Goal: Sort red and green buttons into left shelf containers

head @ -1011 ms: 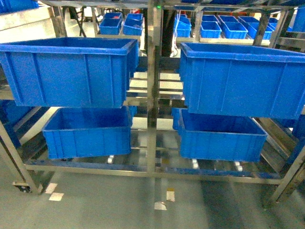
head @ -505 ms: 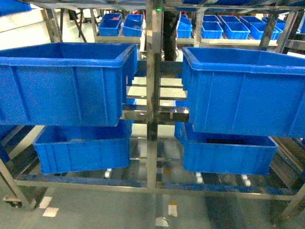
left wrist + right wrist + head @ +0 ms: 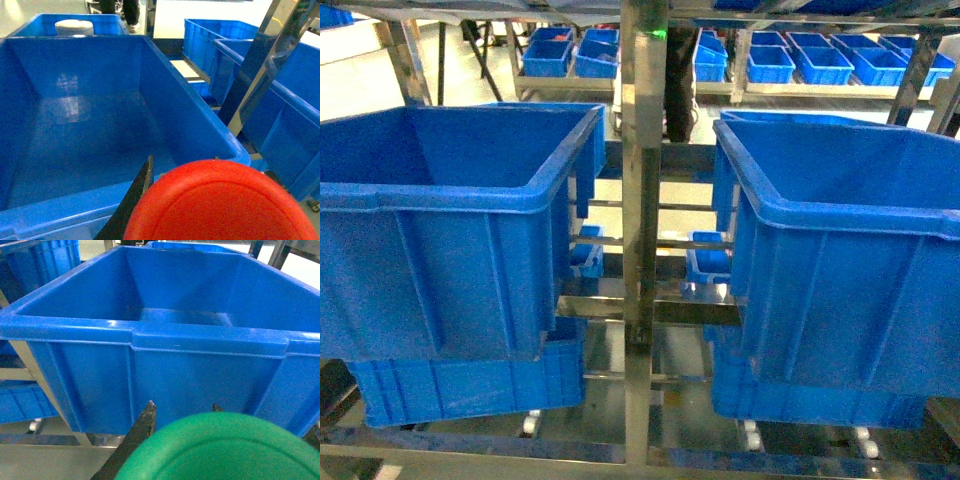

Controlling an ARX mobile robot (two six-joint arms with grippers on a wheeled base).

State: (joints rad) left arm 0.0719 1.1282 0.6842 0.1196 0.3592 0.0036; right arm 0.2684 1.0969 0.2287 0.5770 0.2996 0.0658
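Observation:
The red button (image 3: 220, 205) fills the bottom of the left wrist view, its round red cap held between the dark fingers (image 3: 135, 195) of my left gripper (image 3: 183, 165). It hangs at the near rim of a large, deep blue crate (image 3: 75, 125) whose inside is bare. In the right wrist view my right gripper (image 3: 183, 410) is shut on the green button (image 3: 220, 450), just in front of another large blue crate (image 3: 175, 340). The head view shows the left shelf containers, an upper crate (image 3: 430, 260) and a lower one (image 3: 460, 385). Neither gripper appears there.
A steel upright post (image 3: 642, 200) splits the shelf into left and right bays. Two more big blue crates (image 3: 840, 280) sit in the right bay. Small shallow blue bins (image 3: 800, 60) line a rack behind. A white round object (image 3: 74, 26) lies in a farther crate.
The head view has closed in on the shelf. The upper crates now loom much larger and less of the floor is in sight.

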